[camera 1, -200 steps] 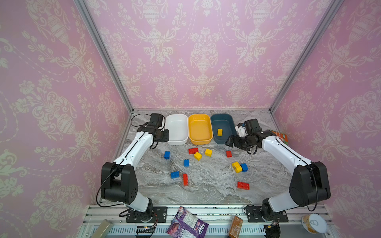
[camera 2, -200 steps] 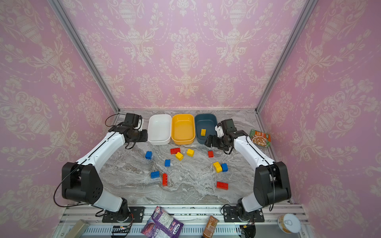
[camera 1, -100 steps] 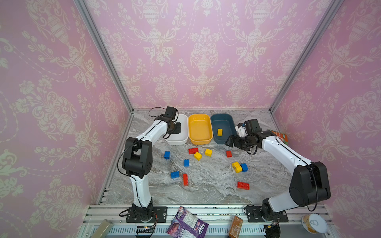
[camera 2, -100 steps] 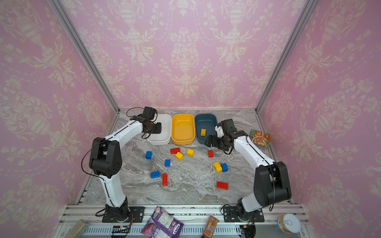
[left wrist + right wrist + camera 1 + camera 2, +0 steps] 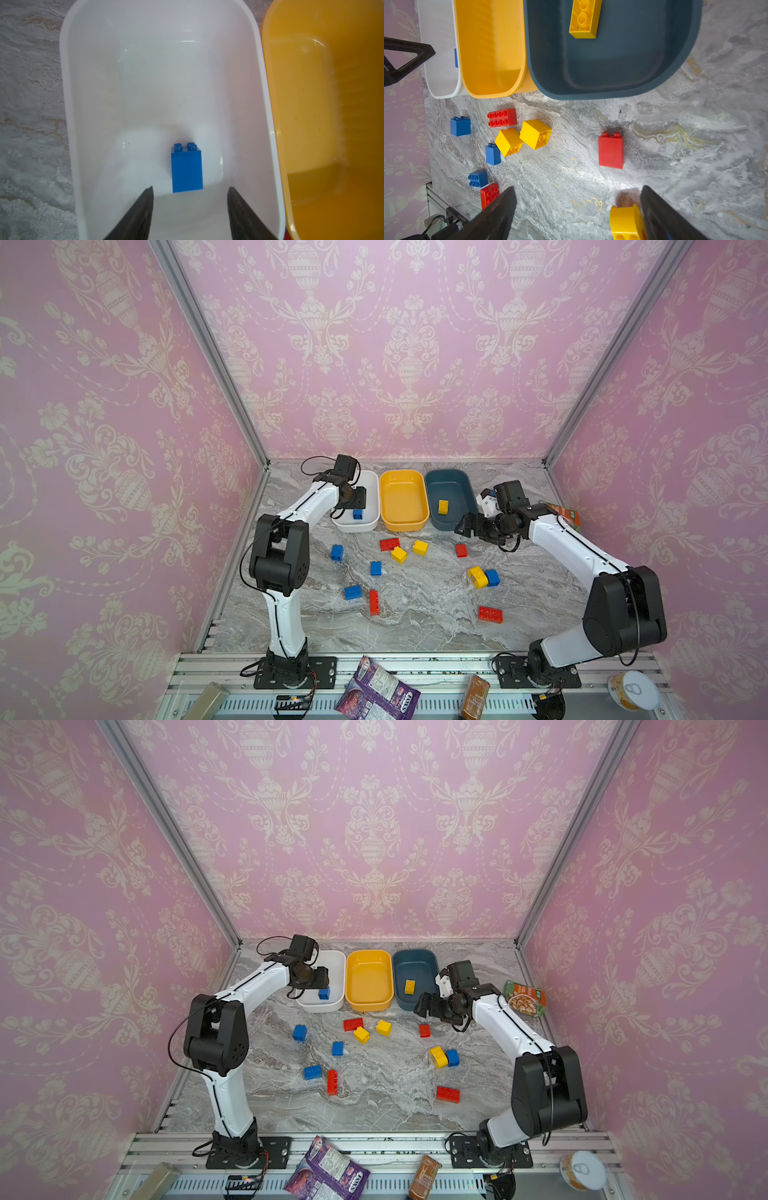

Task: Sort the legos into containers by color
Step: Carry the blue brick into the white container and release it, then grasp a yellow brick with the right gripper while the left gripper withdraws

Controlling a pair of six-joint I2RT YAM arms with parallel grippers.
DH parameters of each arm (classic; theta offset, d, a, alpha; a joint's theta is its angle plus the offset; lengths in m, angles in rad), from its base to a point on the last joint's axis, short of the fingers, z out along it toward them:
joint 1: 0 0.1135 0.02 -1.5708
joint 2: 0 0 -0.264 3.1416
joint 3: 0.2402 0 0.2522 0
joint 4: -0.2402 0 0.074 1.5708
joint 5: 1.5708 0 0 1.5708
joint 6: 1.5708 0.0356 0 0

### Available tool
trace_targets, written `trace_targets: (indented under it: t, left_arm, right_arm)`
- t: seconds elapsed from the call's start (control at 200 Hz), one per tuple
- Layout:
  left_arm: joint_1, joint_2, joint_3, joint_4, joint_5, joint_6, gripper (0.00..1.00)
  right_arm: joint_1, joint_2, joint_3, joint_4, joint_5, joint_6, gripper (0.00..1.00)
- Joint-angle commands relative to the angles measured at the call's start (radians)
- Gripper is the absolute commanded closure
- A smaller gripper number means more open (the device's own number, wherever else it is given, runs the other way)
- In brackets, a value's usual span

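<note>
My left gripper hangs open over the near end of the white tub. A blue brick lies loose on that tub's floor just past the fingertips. The yellow-orange tub holds nothing; the teal tub holds a yellow brick. My right gripper is open above the table. A small red brick stands ahead of it. Several red, yellow and blue legos lie scattered on the marble.
A yellow brick sits below my right gripper's finger. A green snack packet lies at the table's right edge. A can and a purple packet rest on the front rail. Pink walls enclose three sides.
My left arm swung from left of the white tub to over it and its jaws opened; the blue brick now lies in that tub. The right arm has not moved.
</note>
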Motion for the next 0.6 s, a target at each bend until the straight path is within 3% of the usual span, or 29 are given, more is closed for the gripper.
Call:
trace_targets:
  t: [0.0,0.59]
  left_arm:
    - [-0.006,-0.026,-0.001,0.013,-0.008,-0.012,0.39]
    - [-0.008,-0.245,-0.228,0.170,0.067,-0.110,0.31]
  right_arm:
    - [-0.004,-0.016,0.013,-0.021,0.006,-0.003,0.06]
    - [0.027,-0.057,-0.043,-0.109,0.101,-0.065,0.06]
